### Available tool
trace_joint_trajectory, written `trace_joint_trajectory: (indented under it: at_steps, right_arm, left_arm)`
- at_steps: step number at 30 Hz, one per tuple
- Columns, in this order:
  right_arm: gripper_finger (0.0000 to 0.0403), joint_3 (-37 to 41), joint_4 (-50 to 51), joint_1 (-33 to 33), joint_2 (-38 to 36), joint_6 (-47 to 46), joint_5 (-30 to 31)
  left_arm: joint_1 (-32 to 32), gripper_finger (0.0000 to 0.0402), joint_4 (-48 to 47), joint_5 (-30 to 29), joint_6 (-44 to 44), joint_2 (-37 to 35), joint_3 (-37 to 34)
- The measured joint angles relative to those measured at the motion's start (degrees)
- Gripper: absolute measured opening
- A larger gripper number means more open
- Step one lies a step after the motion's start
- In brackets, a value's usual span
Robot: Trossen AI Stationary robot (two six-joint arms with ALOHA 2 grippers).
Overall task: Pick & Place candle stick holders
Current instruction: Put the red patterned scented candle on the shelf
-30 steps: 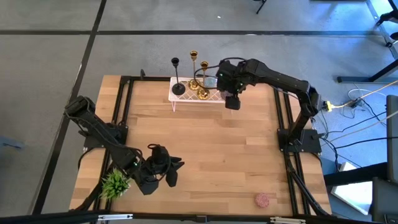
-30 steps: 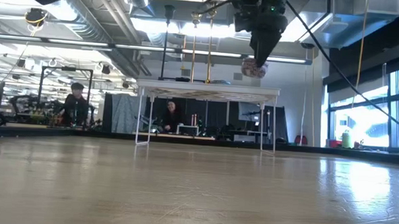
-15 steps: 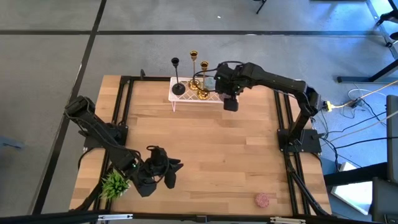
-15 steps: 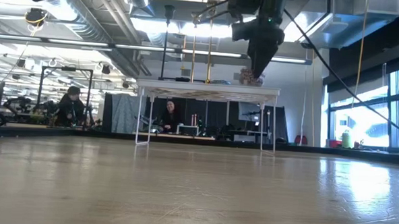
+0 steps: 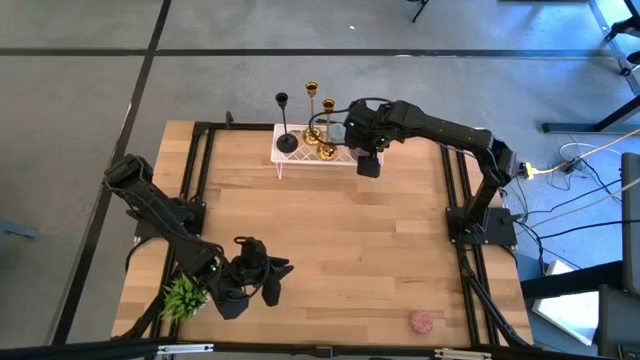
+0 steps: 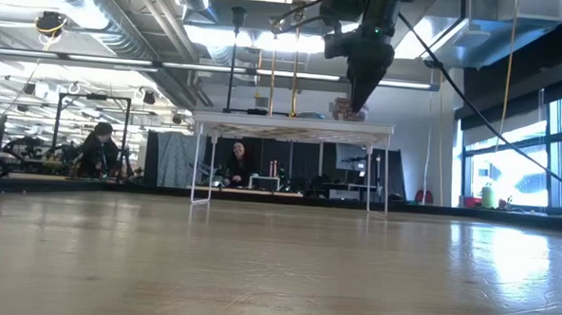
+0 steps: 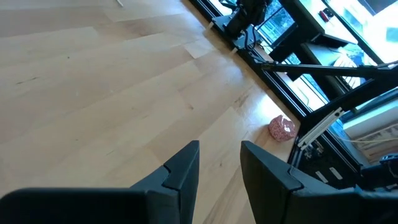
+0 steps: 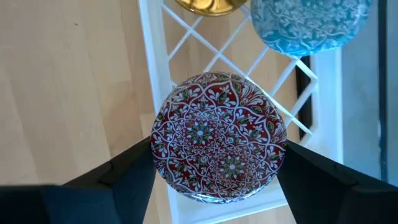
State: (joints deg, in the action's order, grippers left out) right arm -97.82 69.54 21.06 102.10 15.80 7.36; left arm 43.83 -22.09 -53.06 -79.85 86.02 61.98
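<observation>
A red patterned disc (image 8: pixel 219 137) is held between the right gripper's (image 8: pixel 214 171) wide-spread fingers at the white rack (image 5: pixel 300 157), right of the holders (image 5: pixel 318 125). Release comes next, apparently. The left gripper (image 7: pixel 217 165), nearly closed and empty, waits near-left.

A red patterned round piece (image 8: pixel 219 138) fills the centre between two dark fingers (image 8: pixel 130 171), over a white lattice rack (image 8: pixel 149 37).
</observation>
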Motion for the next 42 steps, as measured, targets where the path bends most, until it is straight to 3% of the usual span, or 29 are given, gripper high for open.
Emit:
trace_joint_trajectory:
  at_steps: [8, 42]
  right_arm:
    - [0.0311, 0.0, 0.0, -0.1, 0.0, -0.4, 1.5]
    - [0.0314, 0.0, -1.7, -0.1, 0.0, 1.1, 1.6]
  left_arm:
    - [0.0, 0.0113, 0.0, 0.0, -0.4, 0.0, 0.0]
    - [0.3, 0.0113, -0.4, -0.6, -0.4, 0.0, 0.0]
